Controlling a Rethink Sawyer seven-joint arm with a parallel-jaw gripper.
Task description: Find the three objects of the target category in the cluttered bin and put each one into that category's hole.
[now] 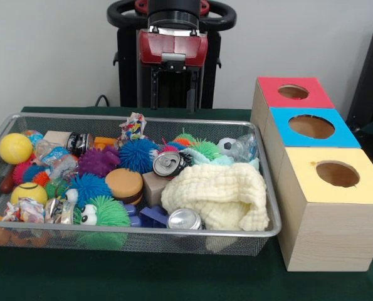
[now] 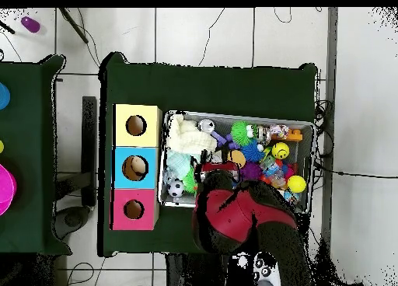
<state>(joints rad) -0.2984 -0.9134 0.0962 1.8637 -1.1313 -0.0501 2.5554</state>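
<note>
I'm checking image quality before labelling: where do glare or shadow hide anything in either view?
Front view: bright glints on the silver drink can tops, soft even light, faint shadow under the wire mesh bin. Overhead view: the red and black robot arm covers part of the bin; the small toys blur together.

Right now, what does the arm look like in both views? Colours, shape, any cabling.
Front view: the arm is a glossy red housing with a grey plate at its middle and black structure below, under a black rounded ring with red insets. Overhead view: a bulky red shell with black joints. No loose cables show on it. The claw's state is unclear.
</note>
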